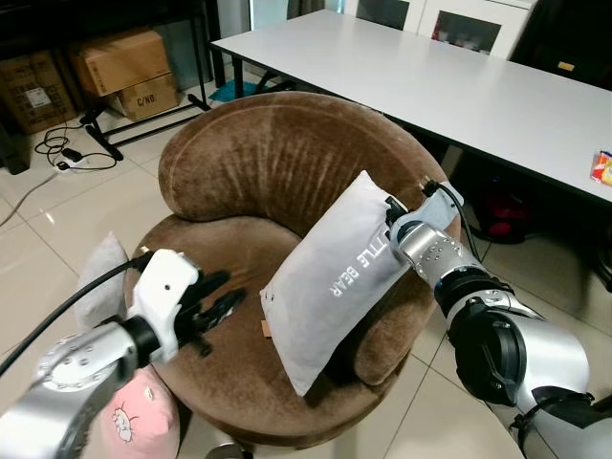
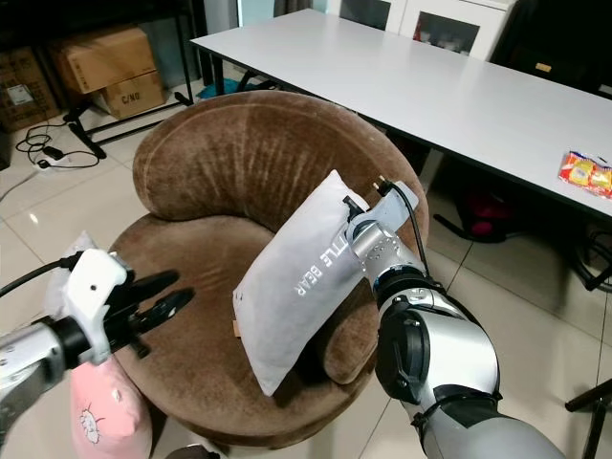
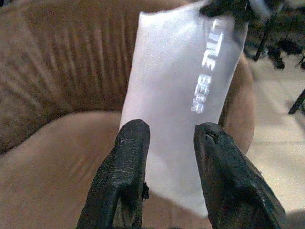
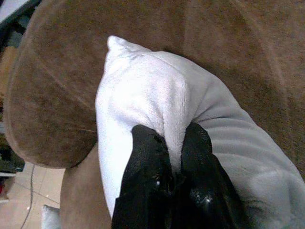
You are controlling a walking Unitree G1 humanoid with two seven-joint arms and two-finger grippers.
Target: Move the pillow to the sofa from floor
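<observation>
A grey pillow (image 1: 335, 277) printed "LITTLE BEAR" leans tilted on the seat and right arm of the round brown sofa chair (image 1: 258, 158). My right gripper (image 4: 172, 160) is shut on the pillow's upper corner, pinching the fabric (image 4: 157, 105) between its black fingers. My left gripper (image 1: 218, 304) hovers open over the seat's left part, a short way from the pillow's lower edge. In the left wrist view its two fingers (image 3: 126, 167) stand apart with the pillow (image 3: 181, 95) ahead of them.
A pink cushion (image 1: 139, 421) and a grey cushion (image 1: 100, 277) lie on the tiled floor left of the chair. A long white table (image 1: 459, 86) stands behind it. Cardboard boxes (image 1: 120, 62) and cables (image 1: 67, 153) are at back left.
</observation>
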